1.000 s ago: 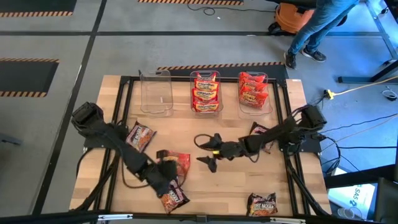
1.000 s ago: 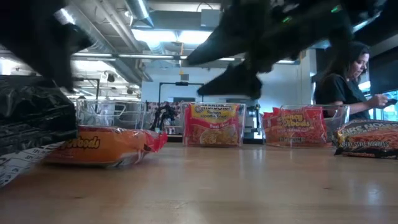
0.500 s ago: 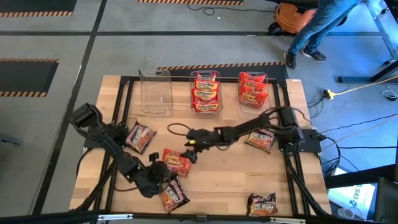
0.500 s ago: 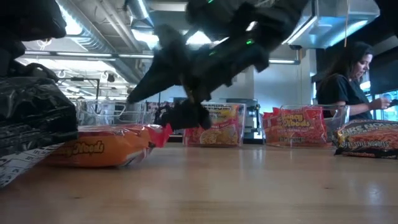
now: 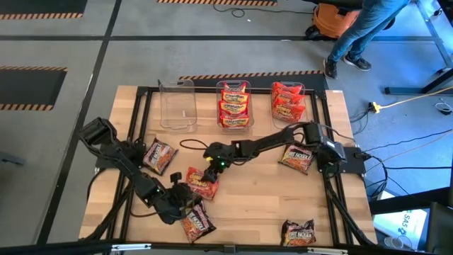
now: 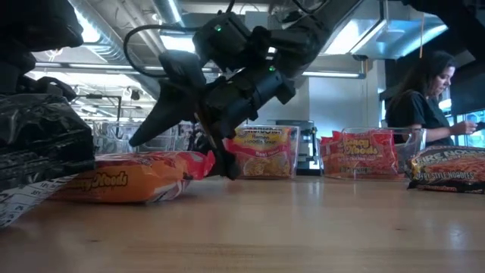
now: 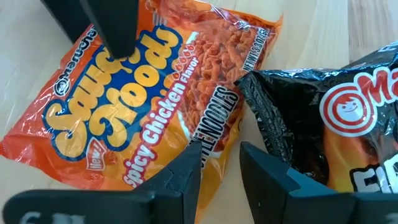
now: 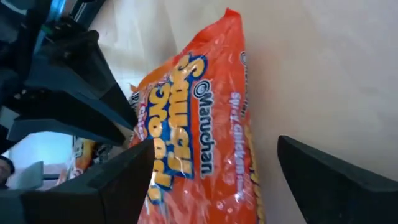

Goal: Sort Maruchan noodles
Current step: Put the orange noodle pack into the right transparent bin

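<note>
Right hand (image 5: 207,172) low over the table (image 5: 262,205), near its middle, fingers spread wide. The orange noodle packet (image 5: 200,183) lies flat on the wood directly below and just ahead of it. From the right wrist the packet (image 8: 199,137) runs up between the two fingers, neither of which clamps it. From table height the fingers (image 6: 163,106) straddle the right end of the packet (image 6: 129,178); contact cannot be told.

Left hand (image 5: 185,199) sits at the other end of the same packet, toward the front left of the table. Its fingers (image 7: 186,177) stand a little apart with nothing pinched between them, tips over the packet's (image 7: 143,106) edge. A black packet (image 7: 323,124) lies just beside, overlapping that edge.

Other packets: a dark one (image 5: 158,155) by the left arm, one (image 5: 197,222) at the front left, one (image 5: 296,158) by the right arm, one (image 5: 298,231) at the front right.

Three clear bins along the far side: left bin (image 5: 177,105) without packets, middle bin (image 5: 234,106) with yellow-red packets, right bin (image 5: 289,103) with red ones.

A person (image 6: 420,98) stands beyond the table.
</note>
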Motion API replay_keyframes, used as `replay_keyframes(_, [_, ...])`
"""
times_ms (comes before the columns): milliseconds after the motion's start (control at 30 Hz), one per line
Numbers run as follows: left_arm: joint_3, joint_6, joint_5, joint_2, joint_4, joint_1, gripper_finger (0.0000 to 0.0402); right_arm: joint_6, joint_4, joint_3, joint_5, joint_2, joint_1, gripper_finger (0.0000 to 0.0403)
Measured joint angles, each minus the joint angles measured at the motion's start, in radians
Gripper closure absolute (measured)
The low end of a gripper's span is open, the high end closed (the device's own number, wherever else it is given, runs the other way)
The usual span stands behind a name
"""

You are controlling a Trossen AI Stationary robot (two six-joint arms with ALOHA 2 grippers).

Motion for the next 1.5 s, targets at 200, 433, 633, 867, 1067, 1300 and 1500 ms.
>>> replay_keyframes(200, [-0.001,0.040,-0.024,0.001,-0.005,0.011,0.0296,0.025,0.008,0.013,-0.049,0.018,0.004,0.0075])
replay_keyframes(433, [-0.001,0.068,-0.031,0.002,-0.003,0.062,0.0296,0.048,0.029,0.012,-0.071,0.021,0.025,0.0075])
replay_keyframes(633, [-0.001,0.086,-0.032,0.002,0.001,0.092,0.0296,0.023,0.028,0.010,-0.063,0.021,0.035,0.0114])
replay_keyframes(867, [0.000,0.086,-0.024,-0.001,0.004,0.082,0.0296,-0.024,0.049,0.007,-0.049,0.024,0.036,0.0244])
replay_keyframes(1067, [0.061,0.086,-0.005,-0.002,-0.078,0.046,0.0296,-0.088,0.063,0.009,-0.060,0.024,0.038,0.0334])
replay_keyframes(1300, [0.149,0.061,0.024,-0.002,-0.248,-0.006,0.0296,-0.190,-0.057,0.008,-0.046,-0.048,0.038,0.0358])
replay_keyframes(1500, [0.190,0.058,0.024,-0.002,-0.277,-0.037,0.0296,-0.310,-0.259,0.009,0.026,-0.158,0.038,0.0353])
